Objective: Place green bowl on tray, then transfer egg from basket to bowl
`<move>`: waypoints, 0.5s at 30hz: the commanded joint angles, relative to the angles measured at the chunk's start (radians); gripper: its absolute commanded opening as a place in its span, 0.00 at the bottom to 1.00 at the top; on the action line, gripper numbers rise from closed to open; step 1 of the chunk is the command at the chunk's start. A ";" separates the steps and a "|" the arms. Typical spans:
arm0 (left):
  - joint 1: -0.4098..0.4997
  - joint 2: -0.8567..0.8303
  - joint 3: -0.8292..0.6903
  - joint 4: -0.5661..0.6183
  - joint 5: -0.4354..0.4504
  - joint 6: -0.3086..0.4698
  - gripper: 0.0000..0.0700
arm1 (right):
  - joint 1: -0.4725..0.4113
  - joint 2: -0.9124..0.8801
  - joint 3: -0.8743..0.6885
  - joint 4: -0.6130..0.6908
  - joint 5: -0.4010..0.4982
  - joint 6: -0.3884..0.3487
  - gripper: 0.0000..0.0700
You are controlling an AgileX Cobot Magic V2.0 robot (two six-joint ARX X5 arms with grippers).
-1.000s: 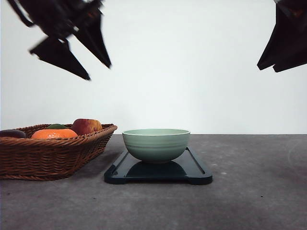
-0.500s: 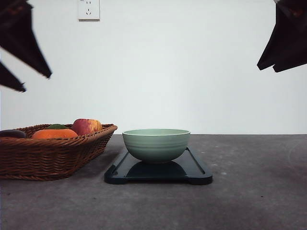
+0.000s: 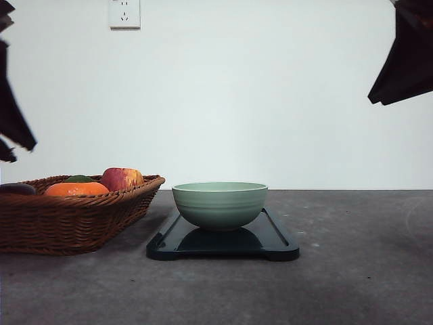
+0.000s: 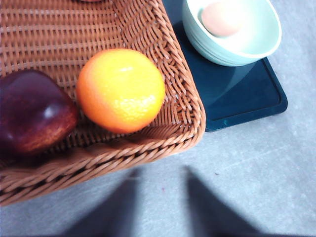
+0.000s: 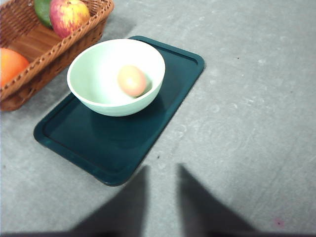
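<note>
1. The left fingers are spread with a clear gap and hold nothing; they hang above bare desk just outside the basket's corner.
2. The right fingers are likewise parted and empty, raised over the desk near the tray's corner.
3. In the front view both arms sit high at the edges, the left arm at far left and the right arm at upper right.
4. The green bowl stands upright on the tray, toward its far end.
5. The egg lies inside the green bowl, against its inner wall.
6. The basket rests on the desk just left of the tray.
7. It holds an orange, a dark red fruit, an apple and a green fruit.
8. A wall socket sits on the white wall behind.
</note>
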 commanded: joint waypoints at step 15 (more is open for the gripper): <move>-0.003 -0.003 0.006 0.009 0.001 -0.004 0.00 | 0.006 -0.002 0.004 0.064 -0.011 -0.004 0.03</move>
